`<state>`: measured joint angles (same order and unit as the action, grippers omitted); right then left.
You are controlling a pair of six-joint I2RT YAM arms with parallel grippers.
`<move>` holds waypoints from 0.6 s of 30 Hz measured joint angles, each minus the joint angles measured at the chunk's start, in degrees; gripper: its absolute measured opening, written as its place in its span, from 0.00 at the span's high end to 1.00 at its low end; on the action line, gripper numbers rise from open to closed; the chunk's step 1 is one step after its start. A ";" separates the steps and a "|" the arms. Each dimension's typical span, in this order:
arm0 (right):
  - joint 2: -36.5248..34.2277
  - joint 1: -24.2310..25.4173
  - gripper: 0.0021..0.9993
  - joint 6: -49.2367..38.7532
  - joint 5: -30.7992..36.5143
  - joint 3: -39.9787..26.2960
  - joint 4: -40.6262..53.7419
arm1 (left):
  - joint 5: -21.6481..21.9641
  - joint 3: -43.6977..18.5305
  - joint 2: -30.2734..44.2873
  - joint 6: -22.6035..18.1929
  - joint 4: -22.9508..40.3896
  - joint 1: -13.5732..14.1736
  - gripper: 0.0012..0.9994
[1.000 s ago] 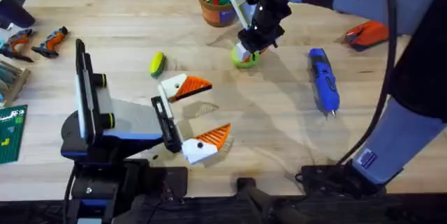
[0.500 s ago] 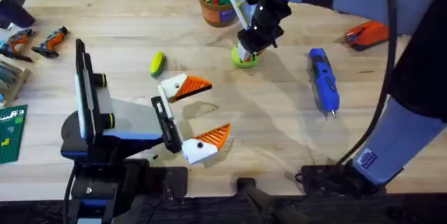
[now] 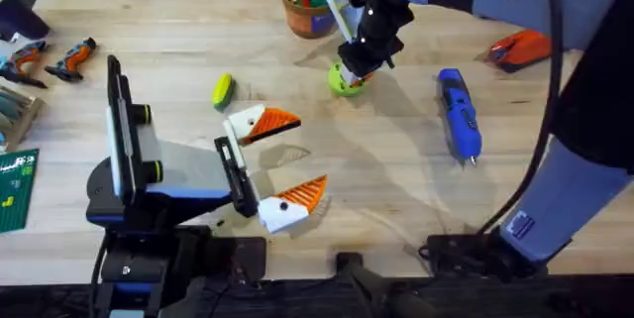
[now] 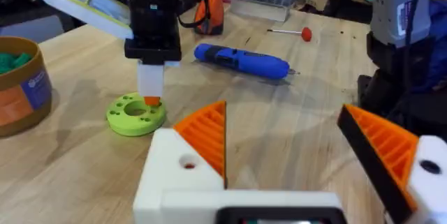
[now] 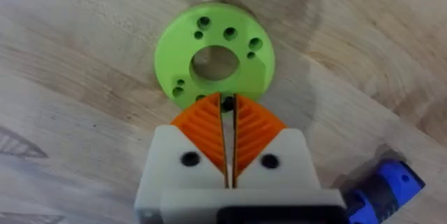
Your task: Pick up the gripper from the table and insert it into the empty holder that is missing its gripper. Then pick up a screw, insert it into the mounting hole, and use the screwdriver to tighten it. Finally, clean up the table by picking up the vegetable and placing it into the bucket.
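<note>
1. The left tool [image 3: 280, 164] hovered spread above the surface [image 3: 396, 179], both orange pads fitted.
2. The screwdriver [image 3: 459, 115] lay untouched.
3. The right tool [image 5: 228, 137] pinched a small dark screw [image 5: 227, 103] over the green disc [image 5: 214, 60]; next, probably lifting it toward the mounting hole.

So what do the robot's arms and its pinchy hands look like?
The arms are mostly black with grey-blue sections, and thin black cables run along them. Each arm ends in a gripper, the left gripper and the right gripper, built the same way: two white wedge-shaped fingers carrying orange ribbed pads with black edges. Each white finger has a small round screw hole.
</note>
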<state>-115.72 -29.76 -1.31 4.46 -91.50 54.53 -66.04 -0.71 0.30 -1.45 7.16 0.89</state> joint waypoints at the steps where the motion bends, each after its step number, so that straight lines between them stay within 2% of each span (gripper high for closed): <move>1: 0.00 0.02 0.94 0.01 0.18 0.00 -0.03 | 0.00 0.00 0.00 -0.01 0.00 0.00 0.01; 4: -0.02 0.11 0.99 0.05 0.22 0.00 -0.15 | 0.00 0.00 0.00 0.02 0.00 0.00 0.01; 18: 0.00 0.11 0.99 0.03 0.25 0.02 -0.64 | 0.00 0.00 0.00 0.00 0.00 0.00 0.01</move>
<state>-115.72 -29.65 -1.28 4.71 -91.48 53.89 -66.04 -0.71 0.30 -1.45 7.16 0.89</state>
